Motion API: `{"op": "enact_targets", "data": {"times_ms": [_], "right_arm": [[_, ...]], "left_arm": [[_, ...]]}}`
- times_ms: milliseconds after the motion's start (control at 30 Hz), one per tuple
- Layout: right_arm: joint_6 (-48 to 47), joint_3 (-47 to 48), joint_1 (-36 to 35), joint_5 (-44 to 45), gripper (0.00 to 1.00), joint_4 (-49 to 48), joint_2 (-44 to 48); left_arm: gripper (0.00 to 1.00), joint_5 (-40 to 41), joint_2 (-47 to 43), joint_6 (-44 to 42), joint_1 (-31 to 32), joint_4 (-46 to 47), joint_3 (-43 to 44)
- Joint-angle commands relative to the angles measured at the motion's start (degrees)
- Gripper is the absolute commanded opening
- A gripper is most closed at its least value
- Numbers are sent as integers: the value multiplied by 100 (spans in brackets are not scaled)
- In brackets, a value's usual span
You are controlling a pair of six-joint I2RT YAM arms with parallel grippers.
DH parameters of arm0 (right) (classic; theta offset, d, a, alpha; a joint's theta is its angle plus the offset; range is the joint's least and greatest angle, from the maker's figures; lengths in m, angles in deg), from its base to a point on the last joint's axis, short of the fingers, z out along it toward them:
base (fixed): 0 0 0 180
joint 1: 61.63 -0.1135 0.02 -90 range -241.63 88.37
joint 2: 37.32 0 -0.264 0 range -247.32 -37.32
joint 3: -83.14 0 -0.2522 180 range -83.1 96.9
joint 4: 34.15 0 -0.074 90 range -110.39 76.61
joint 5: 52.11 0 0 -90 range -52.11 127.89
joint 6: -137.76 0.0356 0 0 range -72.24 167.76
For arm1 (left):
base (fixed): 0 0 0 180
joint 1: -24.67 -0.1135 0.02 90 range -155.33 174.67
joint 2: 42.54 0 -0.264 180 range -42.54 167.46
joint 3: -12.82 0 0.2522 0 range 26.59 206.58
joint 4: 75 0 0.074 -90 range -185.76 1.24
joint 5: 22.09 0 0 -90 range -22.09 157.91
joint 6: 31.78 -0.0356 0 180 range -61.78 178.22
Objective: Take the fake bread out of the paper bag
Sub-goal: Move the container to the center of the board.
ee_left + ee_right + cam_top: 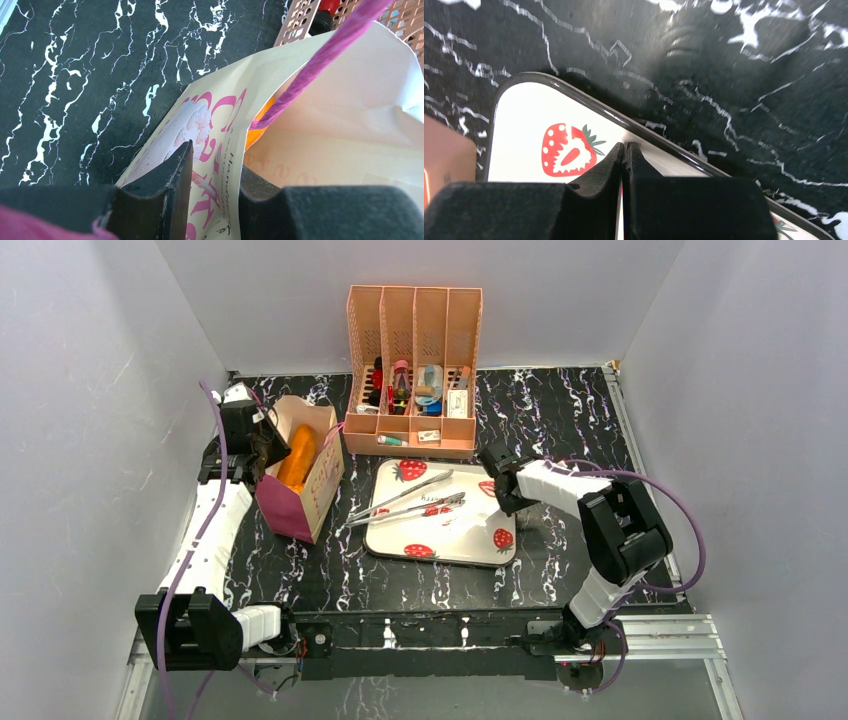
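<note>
Left gripper [217, 160]: the fingers straddle the lettered wall of the paper bag [350, 100], one outside and one inside. You cannot tell whether they clamp it. Just ahead of the inner finger, down inside the bag, lies the fake bread [298, 458], an orange loaf with its long axis along that wall, crosswise to your reach. Right gripper [624, 155]: pressed together over the rim of the tray [524, 115], well apart from the bag. The left arm is nearer, so the reach is likely its job.
</note>
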Motion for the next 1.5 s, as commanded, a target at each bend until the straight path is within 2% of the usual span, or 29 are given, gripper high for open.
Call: {"op": "enact_targets", "data": {"times_ms": [0, 367, 600, 900, 1467], "right_arm": [[-236, -39, 487, 565, 0, 735, -185], [-931, 1260, 1038, 1102, 0, 945, -1077], [-1534, 2199, 1492, 964, 0, 869, -1906], [-2079, 3486, 1605, 963, 0, 727, -2962], [-3239, 5323, 1606, 683, 0, -307, -3775]], "left_arm": [[23, -1, -235, 108, -32, 81, -31], [23, -57, -143, 153, -44, 108, -39], [23, -95, -63, 183, -51, 123, -3], [22, -55, -75, 175, -58, 100, -3], [21, -147, -23, 240, -55, 213, -83]]}}
